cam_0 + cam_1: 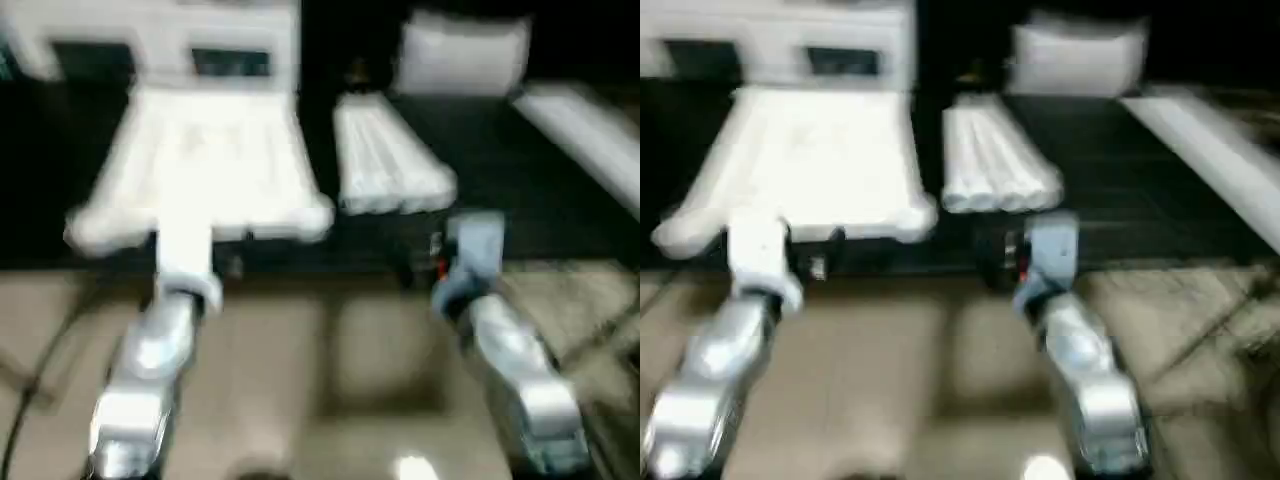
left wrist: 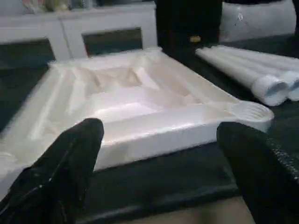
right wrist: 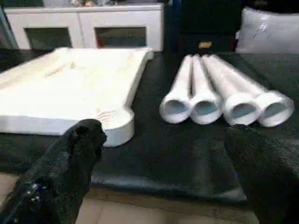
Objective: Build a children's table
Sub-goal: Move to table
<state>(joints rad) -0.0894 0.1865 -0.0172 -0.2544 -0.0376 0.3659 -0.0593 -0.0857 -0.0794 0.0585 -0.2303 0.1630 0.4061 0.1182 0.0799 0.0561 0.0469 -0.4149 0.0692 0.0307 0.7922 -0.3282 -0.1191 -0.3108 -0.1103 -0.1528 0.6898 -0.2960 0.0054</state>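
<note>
The children's table lies in parts on a black mat (image 3: 187, 154). Its white top (image 1: 205, 165) rests upside down, ribbed underside up, with a round corner socket (image 2: 250, 112) at the near corner. Several white legs (image 3: 219, 95) lie side by side to the right of the top, open ends towards me. My left gripper (image 2: 163, 158) is open and empty, just short of the top's near edge. My right gripper (image 3: 163, 154) is open and empty too, short of the mat's edge, between the top's corner and the legs. My silver left arm (image 1: 150, 360) and right arm (image 1: 520, 370) reach forward.
A white cabinet (image 1: 160, 40) with glass doors stands behind the mat. A white bag (image 1: 465, 55) sits at the back right. A long white board (image 1: 590, 140) runs along the right side. Tiled floor (image 1: 330, 380) lies between me and the mat.
</note>
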